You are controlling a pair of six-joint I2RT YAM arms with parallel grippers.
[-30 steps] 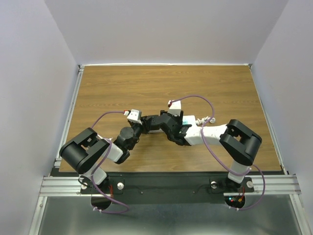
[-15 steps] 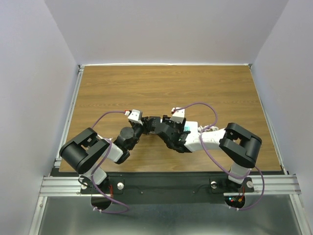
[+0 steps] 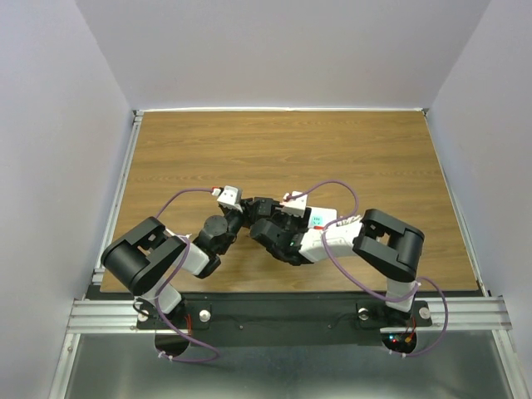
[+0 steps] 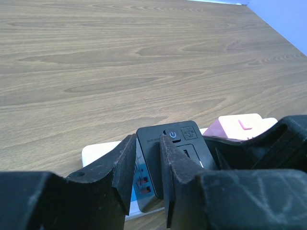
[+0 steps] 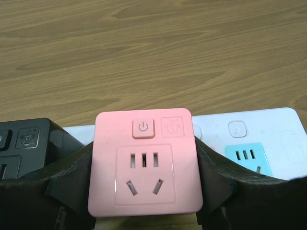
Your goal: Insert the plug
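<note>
My right gripper [image 5: 146, 191] is shut on a pink socket adapter [image 5: 146, 163], holding it by its sides just over the white power strip [image 5: 268, 124]. A blue socket [image 5: 249, 157] lies to its right and a black adapter [image 5: 29, 143] to its left. In the left wrist view the black adapter [image 4: 184, 139] sits on the strip [image 4: 96, 153], with the pink adapter [image 4: 240, 125] beside it. My left gripper [image 4: 147, 139] is nearly shut at the black adapter's left edge, one finger over its face. In the top view both grippers, left [image 3: 253, 208] and right [image 3: 274, 229], meet at the table's middle.
The strip's white end and cable [image 3: 328, 218] show under my right forearm. Purple camera cables [image 3: 332, 184] arc over both arms. The wooden table [image 3: 283, 150] stretches away beyond the strip, bounded by a metal rail [image 3: 125, 166] on the left and grey walls.
My right arm has turned its gripper and the pink adapter a little. The left arm has not moved.
</note>
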